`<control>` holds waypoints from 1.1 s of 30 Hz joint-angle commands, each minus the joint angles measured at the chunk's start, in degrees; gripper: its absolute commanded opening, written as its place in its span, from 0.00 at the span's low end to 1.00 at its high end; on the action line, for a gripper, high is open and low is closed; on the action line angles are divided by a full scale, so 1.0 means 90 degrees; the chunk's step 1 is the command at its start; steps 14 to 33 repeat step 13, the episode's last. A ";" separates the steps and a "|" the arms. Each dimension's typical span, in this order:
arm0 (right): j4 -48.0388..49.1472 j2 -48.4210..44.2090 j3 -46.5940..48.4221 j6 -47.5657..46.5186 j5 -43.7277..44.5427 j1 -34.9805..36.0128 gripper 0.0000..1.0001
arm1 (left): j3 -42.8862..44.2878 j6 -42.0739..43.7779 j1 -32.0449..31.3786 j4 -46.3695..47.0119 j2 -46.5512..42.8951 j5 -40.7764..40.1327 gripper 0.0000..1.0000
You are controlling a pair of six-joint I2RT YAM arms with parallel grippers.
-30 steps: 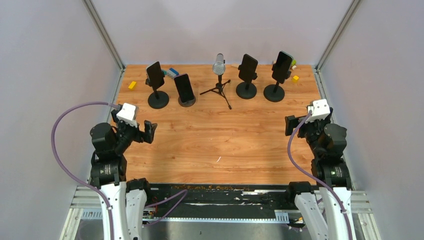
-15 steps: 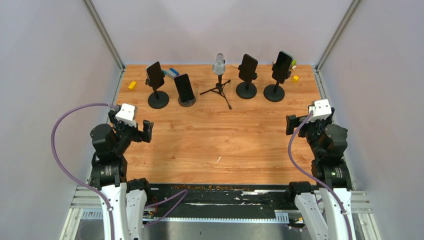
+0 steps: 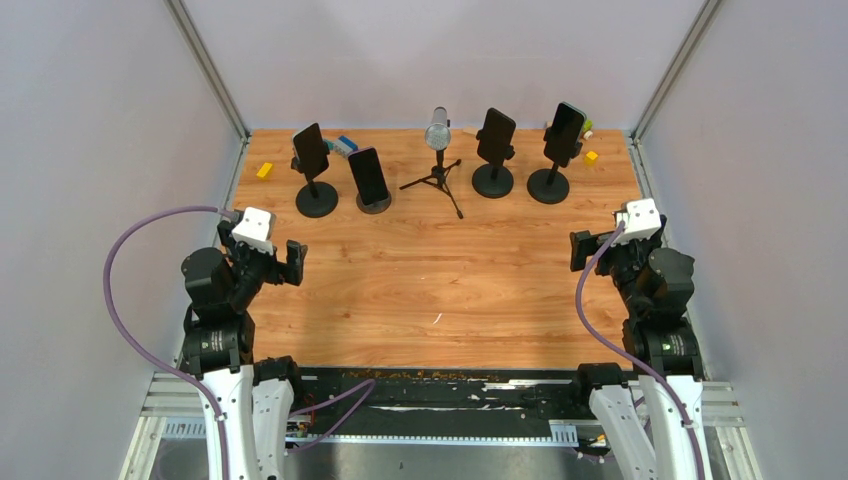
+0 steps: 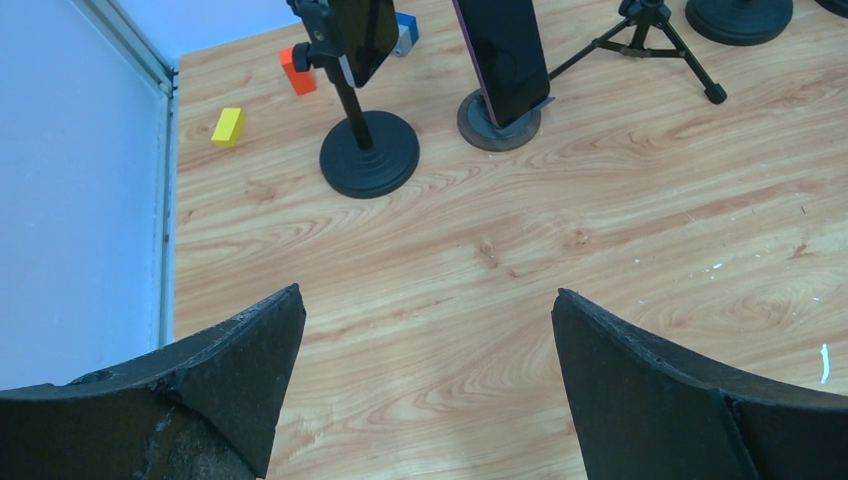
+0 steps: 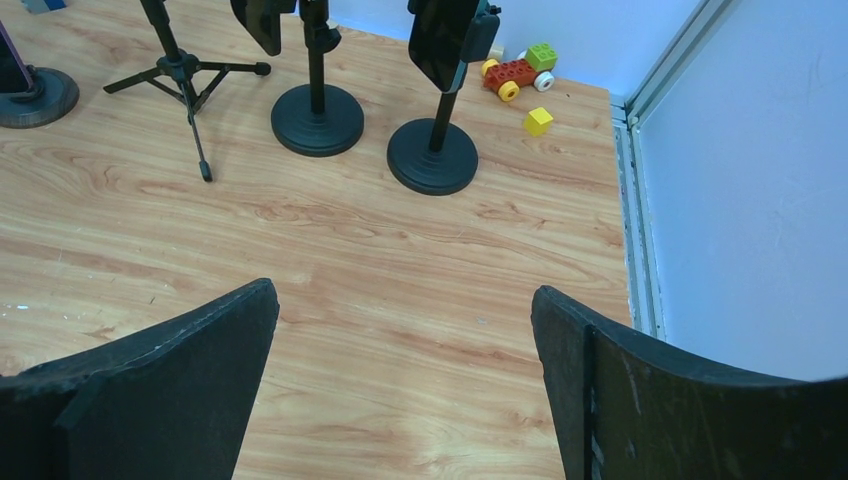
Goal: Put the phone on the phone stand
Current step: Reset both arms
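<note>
A microphone (image 3: 438, 130) on a tripod stands mid-row at the far edge, with a yellow block (image 3: 264, 170) near the left wall. Both arms sit folded by their bases, the left gripper (image 3: 290, 262) and right gripper (image 3: 583, 250) low over the table (image 3: 450, 290), jaws apart and empty. The outer left phone (image 3: 310, 150), inner left phone (image 3: 368, 176), inner right phone (image 3: 496, 136) and outer right phone (image 3: 565, 133) rest on round-based stands (image 3: 492, 181), their long axes near upright and tilted back, facing the arms

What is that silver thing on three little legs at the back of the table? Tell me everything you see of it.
It looks like a small microphone. Its rounded, silvery, metallic-looking head stands upright on a thin black tripod, whose three splayed legs rest on the wooden table. It stands near the middle of the back edge and touches only the tabletop.
</note>
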 commanded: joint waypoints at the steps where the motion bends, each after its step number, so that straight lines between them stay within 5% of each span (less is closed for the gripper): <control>1: 0.0089 -0.0061 0.0047 0.0050 -0.0084 -0.0005 1.00 | -0.0044 0.0162 0.0044 0.0219 0.0015 0.0011 1.00; 33: 0.0089 -0.0079 0.0022 0.0071 -0.0170 0.0005 1.00 | -0.0065 0.0210 0.0043 0.0225 0.0036 0.0057 1.00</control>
